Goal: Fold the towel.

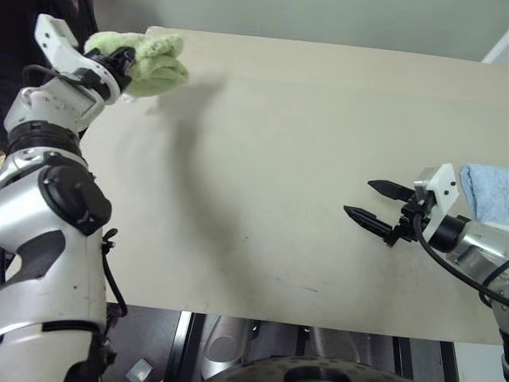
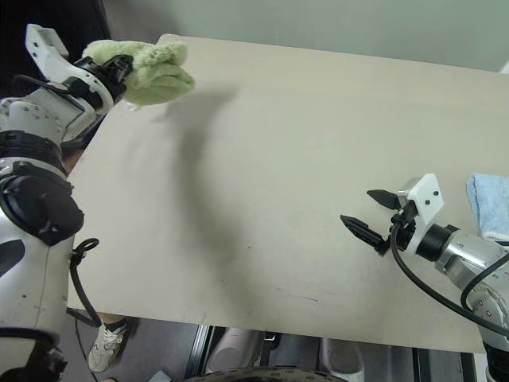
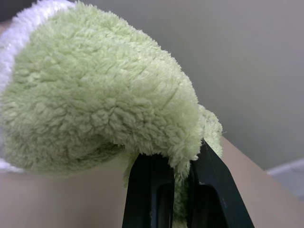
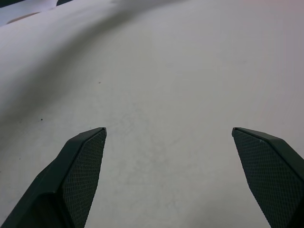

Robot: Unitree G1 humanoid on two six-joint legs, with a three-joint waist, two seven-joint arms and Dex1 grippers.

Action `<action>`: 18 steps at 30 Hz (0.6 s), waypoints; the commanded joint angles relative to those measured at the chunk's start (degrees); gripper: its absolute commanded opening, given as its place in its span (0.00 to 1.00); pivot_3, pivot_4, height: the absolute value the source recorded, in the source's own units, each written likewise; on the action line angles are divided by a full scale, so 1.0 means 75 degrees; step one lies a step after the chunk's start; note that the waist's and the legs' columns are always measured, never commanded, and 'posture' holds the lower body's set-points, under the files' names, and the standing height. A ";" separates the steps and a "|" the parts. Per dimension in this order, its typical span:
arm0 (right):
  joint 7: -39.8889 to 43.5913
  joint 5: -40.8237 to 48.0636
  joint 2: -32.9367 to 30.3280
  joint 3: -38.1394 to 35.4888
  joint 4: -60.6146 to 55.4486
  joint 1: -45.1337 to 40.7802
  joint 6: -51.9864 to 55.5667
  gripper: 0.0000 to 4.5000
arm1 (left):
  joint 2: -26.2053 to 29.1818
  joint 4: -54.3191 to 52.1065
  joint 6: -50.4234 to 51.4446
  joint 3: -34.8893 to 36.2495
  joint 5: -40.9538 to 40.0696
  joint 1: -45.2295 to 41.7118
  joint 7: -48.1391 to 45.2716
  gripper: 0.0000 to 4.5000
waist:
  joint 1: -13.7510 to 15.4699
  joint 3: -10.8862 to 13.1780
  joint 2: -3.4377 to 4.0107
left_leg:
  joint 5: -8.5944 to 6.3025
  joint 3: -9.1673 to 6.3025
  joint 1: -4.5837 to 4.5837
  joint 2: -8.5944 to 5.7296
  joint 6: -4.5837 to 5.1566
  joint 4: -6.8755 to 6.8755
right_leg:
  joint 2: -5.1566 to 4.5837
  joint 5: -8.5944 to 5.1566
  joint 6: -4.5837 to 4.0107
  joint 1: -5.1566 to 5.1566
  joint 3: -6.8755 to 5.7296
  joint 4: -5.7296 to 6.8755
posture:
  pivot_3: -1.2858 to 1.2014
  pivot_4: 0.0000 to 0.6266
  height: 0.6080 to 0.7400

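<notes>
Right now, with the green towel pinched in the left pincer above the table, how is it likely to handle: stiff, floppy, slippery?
Probably floppy: the towel bunches and droops around the shut left pincer rather than holding a flat shape. Likely light, since a small pinch carries all of it. Its fluffy terry pile suggests it should not slip easily from the fingers.

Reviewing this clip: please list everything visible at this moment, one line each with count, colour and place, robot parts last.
Light green terry cloth towel: one, green with white edging, bunched and lifted at the table's far left corner, clamped in the left tool.
Smaller light blue towel: one, pale blue, lying at the table's right edge, just behind the right tool.
Flat tabletop: one, beige.
Sneaker: one, white, on the floor below the table's near left edge; a person's foot.
Left tool: one, black fingers, shut on the green towel.
Right tool: one, black fingers, open, holding nothing, low over the table's right side.
</notes>
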 commanded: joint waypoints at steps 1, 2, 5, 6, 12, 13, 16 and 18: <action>0.0097 0.0064 -0.0085 -0.0315 -0.0281 0.0185 -0.0098 1.00 | 0.0334 -0.0014 -0.0640 -0.0061 0.0245 0.0248 -0.0040 0.01 | -0.0020 0.0000 -0.0001 | -0.0001 0.0007 0.0004 -0.0001 -0.0002 -0.0002 | 0.0015 -0.0002 -0.0005 -0.0003 -0.0018 0.0002 | 0.52 0.24 0.95; 0.0116 0.0079 -0.0113 -0.0350 -0.0296 0.0228 -0.0091 1.00 | 0.0335 0.0007 -0.0619 -0.0053 0.0260 0.0345 -0.0040 0.01 | -0.0016 0.0001 0.0002 | -0.0003 0.0020 0.0007 -0.0003 -0.0005 -0.0006 | 0.0014 -0.0002 -0.0007 -0.0007 -0.0032 0.0011 | 0.52 0.24 0.95; 0.0186 0.0094 -0.0216 -0.0438 -0.0272 0.0305 -0.0092 1.00 | 0.0290 0.0021 -0.0556 -0.0056 0.0314 0.0756 -0.0116 0.01 | 0.0001 -0.0001 -0.0002 | -0.0003 0.0014 0.0008 0.0003 -0.0007 0.0002 | 0.0033 -0.0008 -0.0021 0.0001 -0.0025 0.0013 | 0.52 0.24 0.95; 0.0214 0.0070 -0.0251 -0.0442 -0.0241 0.0312 -0.0102 1.00 | 0.0261 0.0013 -0.0566 -0.0072 0.0334 0.0940 -0.0163 0.01 | 0.0003 0.0000 -0.0001 | -0.0002 -0.0001 0.0005 0.0009 -0.0009 0.0010 | 0.0054 -0.0009 -0.0026 0.0005 -0.0005 0.0005 | 0.52 0.24 0.95; 0.0348 0.0022 -0.0356 -0.0494 -0.0159 0.0345 -0.0133 1.00 | 0.0040 -0.0038 -0.0242 0.0381 -0.0103 0.1829 0.0004 0.01 | 0.0009 -0.0009 -0.0016 | -0.0006 0.0010 0.0011 0.0055 -0.0033 0.0040 | 0.0095 0.0017 -0.0057 0.0009 -0.0001 0.0015 | 0.52 0.24 0.95; 0.0379 0.0026 -0.0382 -0.0514 -0.0150 0.0359 -0.0135 1.00 | 0.0021 -0.0069 -0.0164 0.0458 -0.0186 0.1917 0.0020 0.01 | 0.0008 -0.0010 -0.0016 | -0.0008 0.0009 0.0015 0.0061 -0.0038 0.0043 | 0.0109 0.0019 -0.0057 0.0010 -0.0006 0.0020 | 0.52 0.24 0.95; 0.0460 0.0011 -0.0438 -0.0536 -0.0106 0.0372 -0.0156 1.00 | 0.0019 -0.0154 0.0077 0.0721 -0.0471 0.2055 0.0199 0.01 | 0.0011 -0.0010 -0.0018 | -0.0012 0.0012 0.0015 0.0069 -0.0050 0.0053 | 0.0128 0.0023 -0.0066 0.0007 -0.0019 0.0028 | 0.52 0.24 0.95; 0.0486 -0.0008 -0.0454 -0.0515 -0.0060 0.0320 -0.0165 1.00 | -0.0018 -0.0291 0.0158 0.0523 -0.0327 0.2217 0.0088 0.01 | 0.0011 -0.0010 -0.0017 | -0.0014 0.0006 0.0015 0.0075 -0.0057 0.0060 | 0.0110 0.0025 -0.0070 0.0007 -0.0004 0.0032 | 0.52 0.24 0.95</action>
